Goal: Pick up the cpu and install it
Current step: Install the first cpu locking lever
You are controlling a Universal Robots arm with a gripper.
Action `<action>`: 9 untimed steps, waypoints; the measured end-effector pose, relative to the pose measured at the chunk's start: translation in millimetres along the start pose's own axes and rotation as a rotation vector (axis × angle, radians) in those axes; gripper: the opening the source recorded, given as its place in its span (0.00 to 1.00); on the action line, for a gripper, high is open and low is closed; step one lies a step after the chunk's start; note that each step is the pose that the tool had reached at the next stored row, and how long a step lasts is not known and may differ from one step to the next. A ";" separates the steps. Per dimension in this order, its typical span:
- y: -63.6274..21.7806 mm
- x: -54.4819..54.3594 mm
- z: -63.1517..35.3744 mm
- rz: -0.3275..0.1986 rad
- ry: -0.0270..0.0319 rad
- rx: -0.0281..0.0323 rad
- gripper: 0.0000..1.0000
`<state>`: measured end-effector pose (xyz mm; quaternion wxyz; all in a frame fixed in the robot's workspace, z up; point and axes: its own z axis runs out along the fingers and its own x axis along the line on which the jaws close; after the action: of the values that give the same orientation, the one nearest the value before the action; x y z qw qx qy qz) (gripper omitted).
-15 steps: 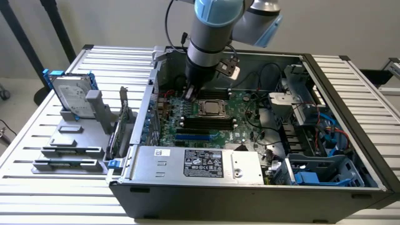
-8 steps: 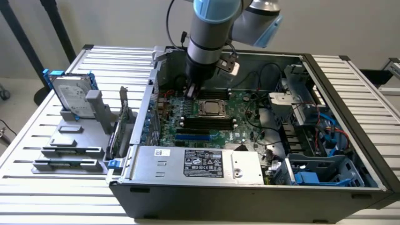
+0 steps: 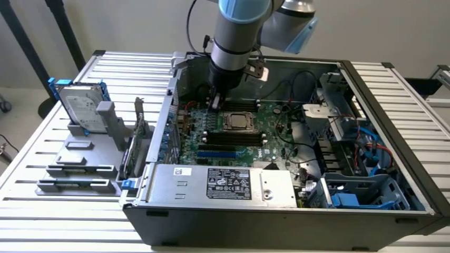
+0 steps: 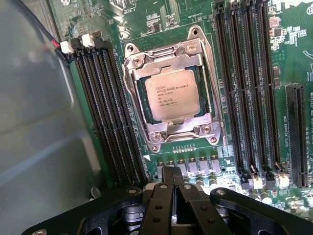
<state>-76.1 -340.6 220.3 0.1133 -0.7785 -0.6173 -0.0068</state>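
- The gripper (image 4: 172, 172) is seen with its two black fingers pressed together, tips meeting, and nothing is held between them.
- In the exterior view the arm (image 3: 235, 39) is lowered from above into the far part of an open computer case (image 3: 281, 219), and the gripper (image 3: 214, 100) is placed just above the motherboard (image 3: 271, 147), slightly to the exterior view's left of and behind the socket.
- The cpu (image 4: 173, 94) is found seated in its socket on the motherboard (image 4: 156, 19), its dull silver top with printed lettering facing up; in the exterior view the cpu (image 3: 236, 120) is seen near the middle of the board.
- The cpu is framed by a metal retention bracket (image 4: 207, 88) with screws at its corners.
- The closed fingertips are held near the socket's edge, apart from the cpu and not touching it.
- Black memory slots (image 4: 105, 107) are laid along both sides of the socket.
- A silver power supply (image 3: 225, 184) with a label is mounted along the near side of the case.
- Outside the case, on the exterior view's left, a hard drive (image 3: 79, 105) with blue rails is stood upright in grey holder blocks (image 3: 81, 168) on the slatted table (image 3: 63, 211).
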 end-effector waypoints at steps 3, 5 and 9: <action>-0.5 -0.1 0.1 -0.029 -0.0256 -0.0008 0.11; -1.7 -0.4 0.2 -0.033 -0.0327 -0.0020 0.11; -1.7 -0.4 0.2 -0.033 -0.0333 -0.0019 0.11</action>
<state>-77.8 -340.6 220.4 0.1021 -0.7683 -0.6319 0.0037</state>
